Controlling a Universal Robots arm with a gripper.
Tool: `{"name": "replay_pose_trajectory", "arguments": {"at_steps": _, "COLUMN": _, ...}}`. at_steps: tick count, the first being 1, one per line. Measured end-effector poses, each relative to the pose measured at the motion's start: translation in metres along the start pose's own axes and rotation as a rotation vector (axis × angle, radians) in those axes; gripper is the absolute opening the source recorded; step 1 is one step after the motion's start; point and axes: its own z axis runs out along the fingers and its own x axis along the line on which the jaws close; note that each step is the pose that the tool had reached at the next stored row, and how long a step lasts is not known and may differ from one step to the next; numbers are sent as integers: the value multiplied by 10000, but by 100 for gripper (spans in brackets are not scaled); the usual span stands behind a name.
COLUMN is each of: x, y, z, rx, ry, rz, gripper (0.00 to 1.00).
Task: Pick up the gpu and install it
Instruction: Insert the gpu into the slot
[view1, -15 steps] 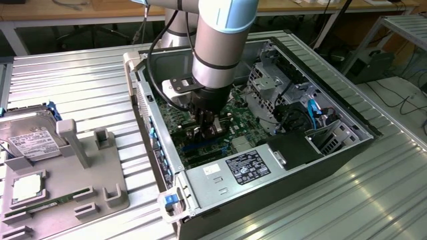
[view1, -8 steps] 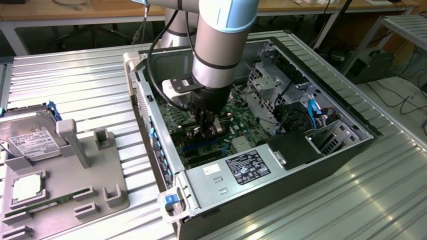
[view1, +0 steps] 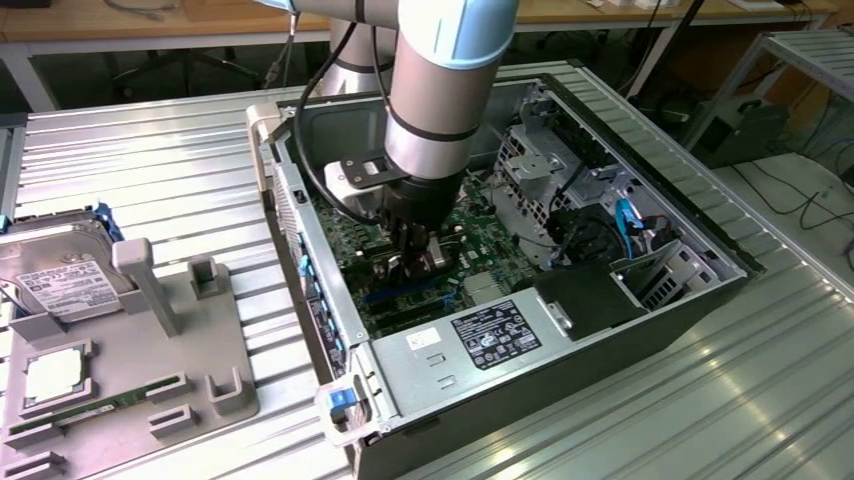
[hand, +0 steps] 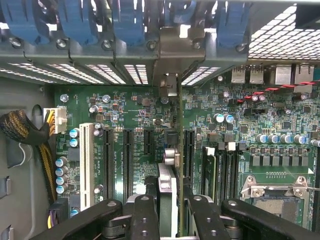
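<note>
Black claw (view1: 415, 260) pinches the gpu (hand: 179, 145) over the motherboard (hand: 125, 107); wrist view shows its bracket (hand: 175, 50) by the case wall (hand: 75, 52).

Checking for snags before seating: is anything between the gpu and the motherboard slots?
Nothing visible. The gripper holds the gpu edge-on over the motherboard; the cable bundle lies well aside.

Inside the open computer case (view1: 561, 370), the tool (view1: 416, 256) apparently grips the gpu (view1: 395, 266) above the motherboard (view1: 497, 226).
</note>
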Motion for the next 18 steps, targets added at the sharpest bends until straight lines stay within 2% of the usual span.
{"name": "replay_pose_trajectory", "arguments": {"at_steps": 15, "x": 0, "y": 1, "z": 26, "rx": 1, "ry": -1, "rz": 0, "gripper": 28}}
{"name": "replay_pose_trajectory", "arguments": {"at_steps": 18, "x": 0, "y": 1, "z": 25, "rx": 20, "ry": -3, "rz": -1, "gripper": 28}}
